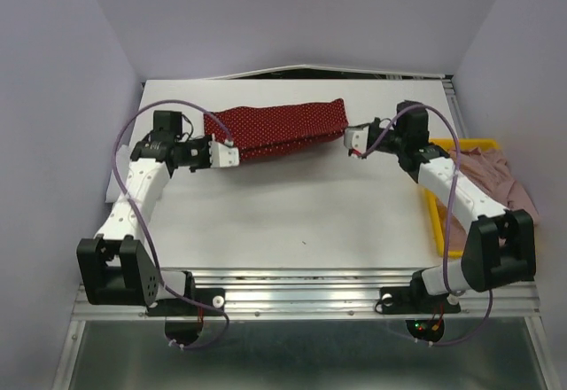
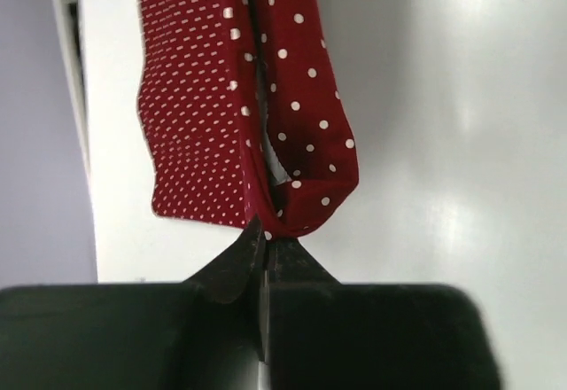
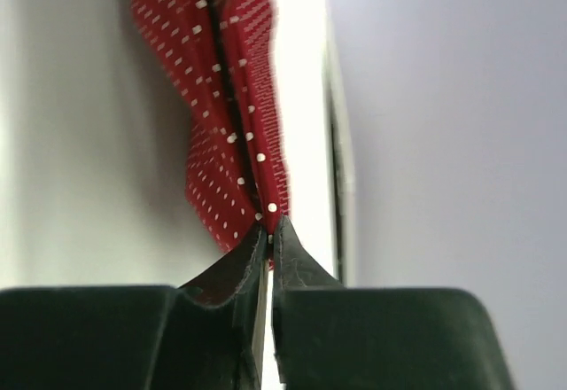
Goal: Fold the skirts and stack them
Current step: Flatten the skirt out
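Across the table (image 1: 292,222), left pincer (image 1: 230,153) and right pincer (image 1: 354,142) each clamp an end of the red skirt (image 1: 279,128).

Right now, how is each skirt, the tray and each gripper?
red skirt: folded long, pinched at both ends.
pink skirt: crumpled, in the tray.
tray: holds the pink skirt.
left gripper: shut on the red skirt.
right gripper: shut on the red skirt.

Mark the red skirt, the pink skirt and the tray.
red skirt (image 1: 279,127): top view, middle of the folded cloth.
pink skirt (image 1: 500,175): top view, middle of the bunched cloth.
tray (image 1: 438,226): top view, its left rim.
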Robot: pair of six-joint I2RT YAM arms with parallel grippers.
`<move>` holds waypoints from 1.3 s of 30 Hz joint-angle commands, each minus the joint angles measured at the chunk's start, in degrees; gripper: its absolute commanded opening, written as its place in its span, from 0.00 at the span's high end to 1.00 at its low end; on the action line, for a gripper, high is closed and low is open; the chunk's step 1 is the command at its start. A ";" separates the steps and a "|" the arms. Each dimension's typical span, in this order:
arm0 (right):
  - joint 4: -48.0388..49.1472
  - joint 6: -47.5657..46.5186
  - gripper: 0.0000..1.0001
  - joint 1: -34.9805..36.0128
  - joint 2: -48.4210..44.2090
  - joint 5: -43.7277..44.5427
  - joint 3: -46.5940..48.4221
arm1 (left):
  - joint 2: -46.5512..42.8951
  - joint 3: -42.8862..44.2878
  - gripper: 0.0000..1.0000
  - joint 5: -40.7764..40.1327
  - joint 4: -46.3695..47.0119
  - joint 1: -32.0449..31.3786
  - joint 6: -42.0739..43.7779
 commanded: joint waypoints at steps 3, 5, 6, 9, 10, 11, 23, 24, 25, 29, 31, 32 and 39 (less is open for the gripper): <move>-34.22 -35.38 0.37 1.54 -11.04 -4.54 -13.65 | -12.59 -17.87 0.40 -4.92 -12.76 -5.05 13.46; -37.33 -35.87 0.15 1.55 -17.72 -4.45 -19.36 | -18.57 -22.81 0.24 -5.10 -14.52 -6.81 13.56; -36.54 -33.42 0.11 1.55 -19.74 -3.93 -20.77 | -20.50 -23.60 0.23 -4.84 -14.87 -6.99 11.81; -26.73 -15.27 0.10 2.08 -23.20 -0.16 -20.98 | -24.21 -22.05 0.24 -4.84 -13.13 -6.99 2.09; -26.69 -15.20 0.10 2.08 -23.19 1.60 -20.96 | -24.21 -22.03 0.24 -4.75 -13.12 -6.99 -0.39; -24.52 -7.28 0.10 2.08 -20.58 4.49 -17.31 | -22.47 -19.25 0.26 -4.32 -13.12 -6.82 -2.77; -27.92 31.62 0.41 2.08 20.64 10.40 22.17 | 7.14 -3.14 0.48 -8.08 4.53 -6.81 -46.62; -28.88 32.34 0.42 2.08 23.19 10.75 24.45 | 8.91 -2.35 0.48 -8.00 5.59 -6.81 -51.70; -29.59 33.22 0.44 2.08 27.48 10.93 28.22 | 10.58 -1.30 0.48 -7.65 6.12 -6.81 -53.40; -29.68 33.85 0.46 3.47 34.01 13.56 31.60 | 20.58 4.24 0.50 -8.61 6.13 -6.90 -61.40; -30.12 32.18 0.46 4.45 35.51 16.64 31.07 | 23.67 5.21 0.50 -10.63 6.39 -6.90 -63.69; -30.12 31.30 0.46 5.93 36.30 17.69 29.42 | 24.56 5.83 0.51 -11.77 6.74 -6.90 -64.48; -37.58 25.32 0.50 11.12 35.88 23.33 18.79 | 36.60 14.96 0.50 -20.20 4.72 -6.73 -66.16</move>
